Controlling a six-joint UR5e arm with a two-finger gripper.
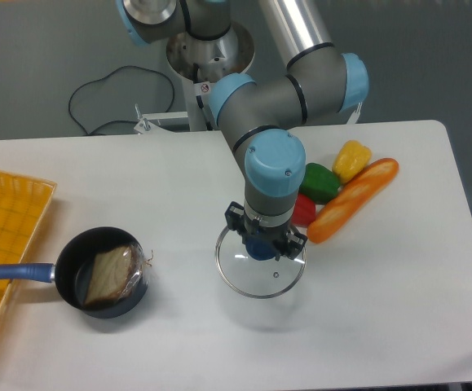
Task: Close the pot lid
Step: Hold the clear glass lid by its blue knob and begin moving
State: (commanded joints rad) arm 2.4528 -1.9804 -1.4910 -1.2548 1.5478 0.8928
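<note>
The end effector (262, 244) grips the lid (261, 270) by its knob; the uncovered pot (103, 283) sits at nine o'clock.

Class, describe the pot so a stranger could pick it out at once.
Start at the yellow tray on the white table's left edge. Just right of it sits the pot, small, round and black, with a wrapped sandwich inside. Its long blue handle, reaching back over the tray, sets it apart from the glass lid.

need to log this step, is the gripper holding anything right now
gripper: closed on the blue knob of the glass lid, which it holds to the right of the pot.
</note>
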